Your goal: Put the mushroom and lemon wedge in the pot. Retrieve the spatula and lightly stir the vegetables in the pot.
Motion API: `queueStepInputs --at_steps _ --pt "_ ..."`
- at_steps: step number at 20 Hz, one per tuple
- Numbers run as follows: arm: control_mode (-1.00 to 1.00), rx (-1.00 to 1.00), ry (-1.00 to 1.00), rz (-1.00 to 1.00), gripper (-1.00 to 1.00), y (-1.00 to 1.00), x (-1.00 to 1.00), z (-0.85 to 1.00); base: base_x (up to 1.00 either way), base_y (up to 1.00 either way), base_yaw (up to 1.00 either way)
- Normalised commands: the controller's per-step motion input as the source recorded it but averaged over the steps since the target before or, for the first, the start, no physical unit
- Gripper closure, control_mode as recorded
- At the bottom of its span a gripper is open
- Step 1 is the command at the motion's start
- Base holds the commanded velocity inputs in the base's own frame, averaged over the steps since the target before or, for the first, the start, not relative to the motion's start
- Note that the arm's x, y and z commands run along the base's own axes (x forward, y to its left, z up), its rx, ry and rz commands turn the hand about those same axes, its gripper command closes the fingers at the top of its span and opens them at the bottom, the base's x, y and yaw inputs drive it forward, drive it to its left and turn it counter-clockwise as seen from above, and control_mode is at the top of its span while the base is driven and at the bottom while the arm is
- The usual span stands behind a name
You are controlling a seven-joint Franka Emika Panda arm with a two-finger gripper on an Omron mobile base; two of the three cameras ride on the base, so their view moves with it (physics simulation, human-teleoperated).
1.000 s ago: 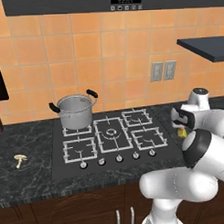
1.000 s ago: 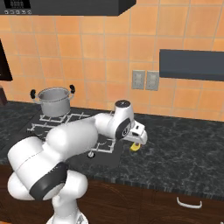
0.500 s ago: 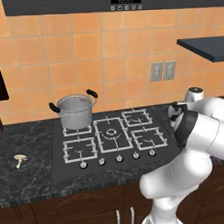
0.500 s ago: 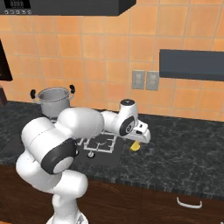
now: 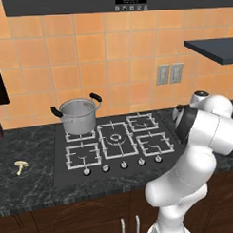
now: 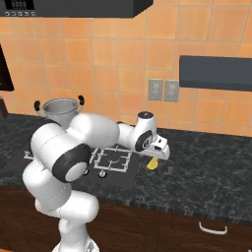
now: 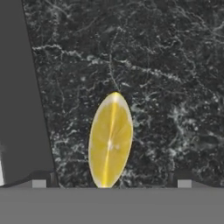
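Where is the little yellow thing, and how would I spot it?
Find the black stove on the dark stone counter. Just past the stove's edge farthest from the pot, the lemon wedge lies on the counter under the end effector. It is small, bright yellow and pointed.

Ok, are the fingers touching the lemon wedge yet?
Apart. In the hand view the fingers stand wide on either side of the lemon wedge, dark counter showing between each tip and it.

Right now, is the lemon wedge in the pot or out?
Out. The lemon wedge lies on the dark counter, far from the pot.
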Motion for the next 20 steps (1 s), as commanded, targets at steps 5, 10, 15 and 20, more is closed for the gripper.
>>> queueStepInputs --at_steps 5,10,15,20 --pt "-1.0 0.0 0.01 0.0 -1.0 -0.02 0.07 -0.19 0.0 0.0 0.0" --pt "-1.0 0.0 0.02 0.0 -1.0 -0.02 0.0 -0.19 0.0 0.0 0.0" --pt "-1.0 0.0 0.0 0.0 -1.0 0.0 0.0 -0.23 0.0 0.0 0.0" --pt "-1.0 0.0 0.01 0.0 -1.0 0.0 0.04 -0.29 0.0 0.0 0.0"
